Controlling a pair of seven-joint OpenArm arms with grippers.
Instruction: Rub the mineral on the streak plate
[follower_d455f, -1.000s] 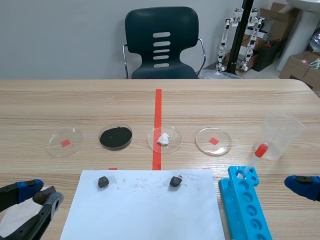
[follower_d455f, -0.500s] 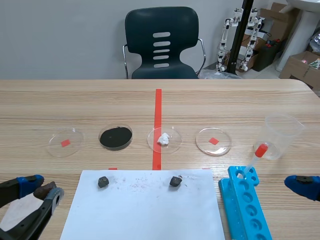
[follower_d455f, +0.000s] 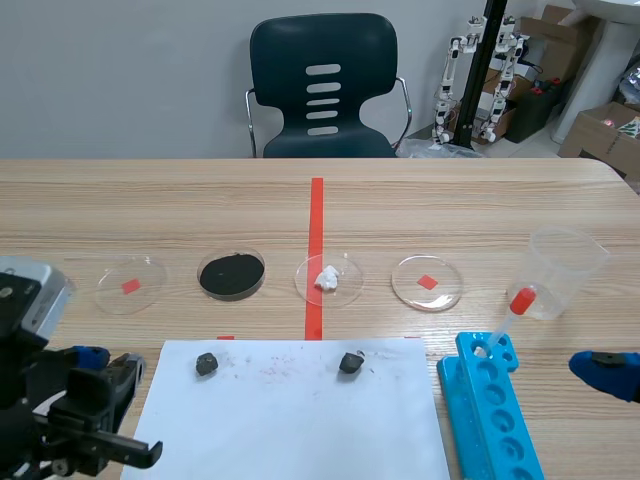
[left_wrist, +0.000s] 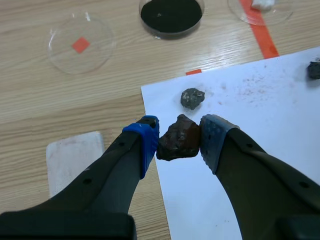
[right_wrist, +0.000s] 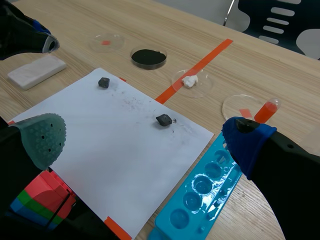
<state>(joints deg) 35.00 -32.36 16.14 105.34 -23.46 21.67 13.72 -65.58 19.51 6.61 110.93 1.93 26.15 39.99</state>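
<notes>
Scene view: the wooden bench (follower_d455f: 450, 200) carries a white paper sheet (follower_d455f: 290, 420) at its near edge, with a blue tube rack (follower_d455f: 495, 410) toward the near right corner. The white streak plate (left_wrist: 75, 160) lies toward the near left corner. The left hand (left_wrist: 179, 140) clamps the lumpy reddish-brown mineral (left_wrist: 179, 138) over the sheet's left edge. The right hand (right_wrist: 145, 140) gapes wide.

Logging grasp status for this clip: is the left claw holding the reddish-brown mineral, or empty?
Holding it: in the left wrist view the left claw is shut on the mineral, which sits squeezed between its tips.
</notes>
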